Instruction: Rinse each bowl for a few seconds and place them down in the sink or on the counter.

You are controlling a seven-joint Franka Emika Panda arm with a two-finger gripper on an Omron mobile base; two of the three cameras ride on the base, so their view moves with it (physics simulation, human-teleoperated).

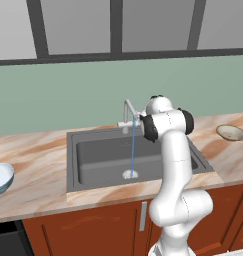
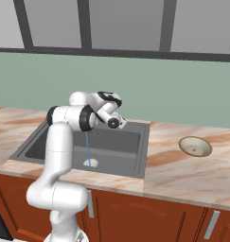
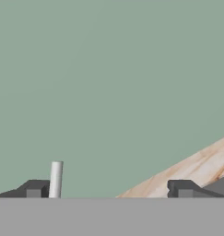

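Running from the slim silver tap (image 1: 128,114), a thin blue stream of water (image 1: 133,149) falls straight onto the round drain (image 1: 130,174) of the dark grey sink (image 1: 93,155). The sink sits recessed in the marble-patterned tabletop (image 1: 38,150), above reddish-brown cabinets (image 1: 83,230).

The white arm (image 1: 173,165) rises in front of the sink's right part and bends over toward the tap. In the right base view the hand points up and to the right near the back of the sink, above the basin; the tool itself is too small to make out there. In the hand view the tool (image 3: 109,189) looks at the green wall (image 3: 109,83), and its two dark fingertips (image 3: 35,189) stand far apart, wide, with nothing held between them. A slim pale upright rod (image 3: 56,179) shows just beside the left-hand tip in that view, and a wedge of tabletop lies at the lower right.

The pale blue-white bowl (image 1: 0,177) sits upright on the tabletop well to the left of the sink, partly cut by the left edge of the left base view. The shallow beige bowl (image 1: 231,132) rests on the tabletop to the right of the sink, apart from the basin's rim. Both bowls are well clear of the arm.
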